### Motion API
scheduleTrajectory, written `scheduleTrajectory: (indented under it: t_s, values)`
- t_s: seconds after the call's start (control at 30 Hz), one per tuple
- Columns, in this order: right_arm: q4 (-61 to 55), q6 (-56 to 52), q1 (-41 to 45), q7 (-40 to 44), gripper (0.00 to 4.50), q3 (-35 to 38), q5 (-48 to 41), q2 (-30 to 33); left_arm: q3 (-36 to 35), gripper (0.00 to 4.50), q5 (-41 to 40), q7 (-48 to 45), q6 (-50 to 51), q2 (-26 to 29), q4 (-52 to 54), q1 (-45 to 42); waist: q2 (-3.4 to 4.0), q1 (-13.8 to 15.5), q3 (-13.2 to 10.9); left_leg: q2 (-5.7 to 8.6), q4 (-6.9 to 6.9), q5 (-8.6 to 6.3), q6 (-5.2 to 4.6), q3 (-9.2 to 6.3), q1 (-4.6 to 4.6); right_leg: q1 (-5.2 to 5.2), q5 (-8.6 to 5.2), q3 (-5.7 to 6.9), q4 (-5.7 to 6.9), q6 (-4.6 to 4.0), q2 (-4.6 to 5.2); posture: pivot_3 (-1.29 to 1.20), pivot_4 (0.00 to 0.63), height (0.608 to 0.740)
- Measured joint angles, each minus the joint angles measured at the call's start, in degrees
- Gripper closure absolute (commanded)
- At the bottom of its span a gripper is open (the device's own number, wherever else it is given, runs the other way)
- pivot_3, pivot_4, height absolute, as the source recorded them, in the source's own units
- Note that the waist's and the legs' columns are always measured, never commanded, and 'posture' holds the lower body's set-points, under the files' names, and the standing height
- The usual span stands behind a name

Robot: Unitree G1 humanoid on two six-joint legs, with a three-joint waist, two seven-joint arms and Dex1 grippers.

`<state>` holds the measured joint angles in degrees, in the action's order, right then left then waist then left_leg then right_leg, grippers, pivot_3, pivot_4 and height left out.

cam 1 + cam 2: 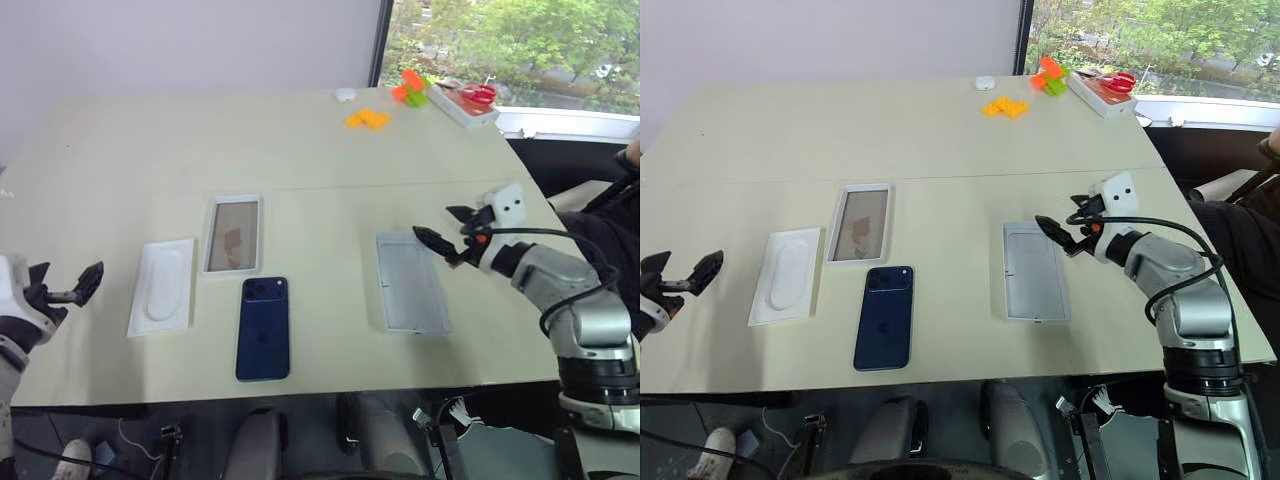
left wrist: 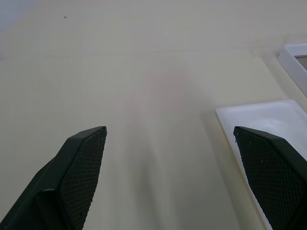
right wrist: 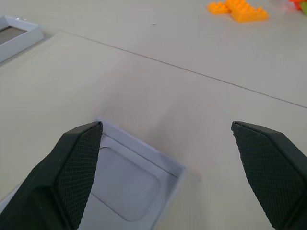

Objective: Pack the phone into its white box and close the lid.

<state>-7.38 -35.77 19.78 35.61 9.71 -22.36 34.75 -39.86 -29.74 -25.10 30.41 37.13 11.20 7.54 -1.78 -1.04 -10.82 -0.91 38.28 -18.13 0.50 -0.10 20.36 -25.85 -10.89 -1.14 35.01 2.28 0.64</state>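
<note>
The dark blue phone (image 1: 263, 328) lies flat with its back up near the table's front edge, camera cluster toward the far end. Just beyond it sits the white box (image 1: 233, 235), a low-rimmed tray with a brownish sheen inside. The lid (image 1: 410, 282) lies to the right with its pale inside up. My right gripper (image 1: 435, 222) hovers open over the lid's far right corner (image 3: 139, 177), holding nothing. My left gripper (image 1: 68, 278) hangs open and empty at the table's left edge, apart from everything.
A thin white insert (image 1: 162, 285) with an oval recess lies left of the box and phone. At the far right of the table are orange bricks (image 1: 368, 119), red and green pieces (image 1: 410, 88) and a white tray (image 1: 465, 105) with a red item.
</note>
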Motion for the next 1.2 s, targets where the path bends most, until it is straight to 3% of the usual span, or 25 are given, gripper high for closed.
scheduleTrajectory:
  t_s: [0.47, 0.9, 1.1, 1.2]
  values:
    - [0.1, 0.0, 2.9, 1.5, 0.00, -1.6, -0.2, 0.1, 0.2, 0.03, -1.8, 3.0, 2.2, -3.8, 6.4, 1.9, -0.01, -0.1, 0.0, 0.00, 0.00, 0.00, 0.00, 0.00, -0.01, 0.00, 0.00, -0.03, 0.02, 0.00, -0.01, 0.00, 0.150, 0.727]
    - [-4.6, -1.4, 6.3, 7.6, 0.00, -7.6, -2.2, -0.1, 2.9, 0.03, -10.4, 5.0, 13.2, -5.5, 19.4, 6.5, 0.00, -0.2, 0.0, 0.00, -0.01, 0.00, 0.00, -0.04, -0.02, -0.06, 0.01, -0.03, 0.08, 0.01, -0.10, 0.00, 0.150, 0.727]
    - [-11.4, -1.2, 4.8, 10.6, 0.00, -13.9, -2.0, 0.2, -6.0, 0.03, -20.3, 9.8, 23.0, -5.4, 15.4, 7.1, -0.03, -0.1, 0.0, 0.00, 0.00, 0.00, 0.00, -0.10, -0.06, -0.04, -0.01, 0.02, 0.11, 0.00, -0.09, 0.00, 0.150, 0.727]
    - [-12.5, -1.6, 4.1, 10.2, 0.00, -14.5, -2.2, -0.2, -8.5, 0.03, -23.6, 14.0, 30.3, -2.7, 11.1, 5.5, -0.04, 0.1, 0.0, 0.05, 0.05, 0.01, 0.01, -0.14, -0.04, -0.02, -0.02, 0.07, 0.12, -0.02, -0.07, 0.00, 0.150, 0.727]
